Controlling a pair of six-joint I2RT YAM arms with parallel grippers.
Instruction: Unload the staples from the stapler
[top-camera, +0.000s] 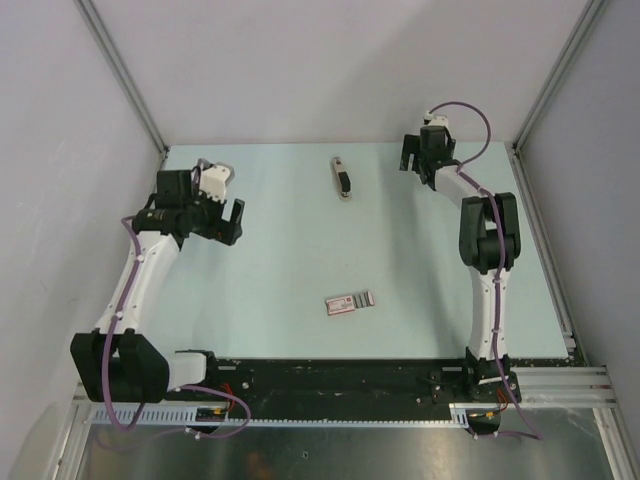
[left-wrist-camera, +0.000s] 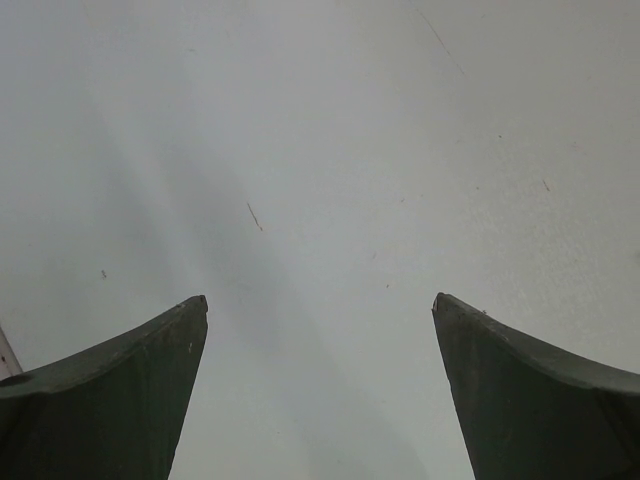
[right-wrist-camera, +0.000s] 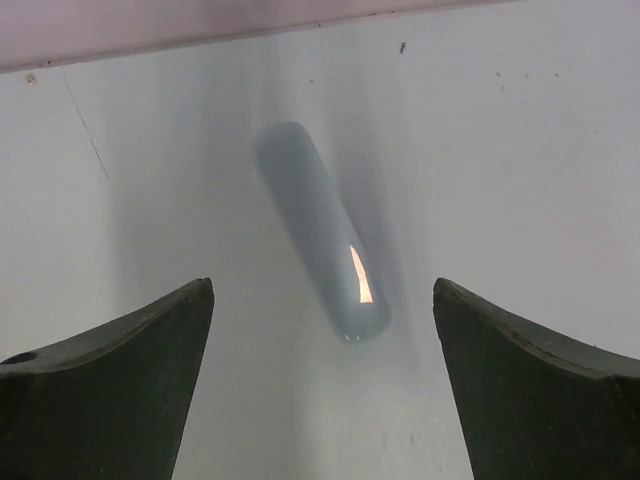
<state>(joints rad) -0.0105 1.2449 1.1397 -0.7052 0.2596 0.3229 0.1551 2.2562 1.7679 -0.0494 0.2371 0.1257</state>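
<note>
Toward the far middle of the pale table (top-camera: 280, 260) lies the stapler (top-camera: 342, 181), black top over a pale base, untouched. No loose staples can be made out. Nearer the arms sits a flat pink-and-grey box (top-camera: 350, 301). The left gripper (top-camera: 230, 220) hovers well to the stapler's left, the right gripper (top-camera: 411, 152) nearer on its right. Both claws are spread wide and empty. Unloading looks not yet begun; next, one arm likely must reach in and steady the stapler.
</note>
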